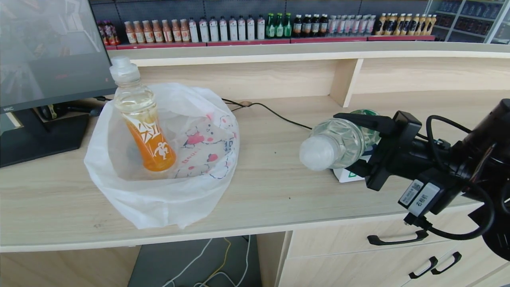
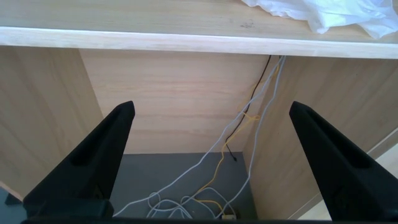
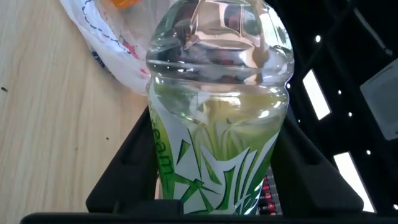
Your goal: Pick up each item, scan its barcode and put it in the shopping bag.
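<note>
Judging from how things lay, the task was about halfway through. 1 item, an orange drink bottle (image 1: 141, 119), already stood tilted inside the shopping bag (image 1: 159, 191), its cap rising above the bag's open mouth. The bag sat on the left half of the desk (image 1: 279, 191), reaching close to the front edge.

A 2nd item, a clear bottle with a green label (image 1: 338, 143), was in the right gripper (image 1: 346, 142). The jaws were closed around the bottle's body, 1 finger above it and 1 below. The bottle lay roughly level above the right part of the desk, cap pointing toward the bag and well apart from it. Whether its barcode had been read could not be told, and no scanner could be made out with certainty. What seemed left for this bottle was, if needed, the scan, then the carry across and the drop into the bag.

Just below the held bottle, a small white box with green print (image 1: 348, 175) rested on the desk near the front edge. It may have been a 3rd item waiting, though that was only a guess.

The left gripper (image 2: 211, 109) hung below the desk's front edge, facing the recess with its loose cables, jaws spread wide and holding nothing.
</note>
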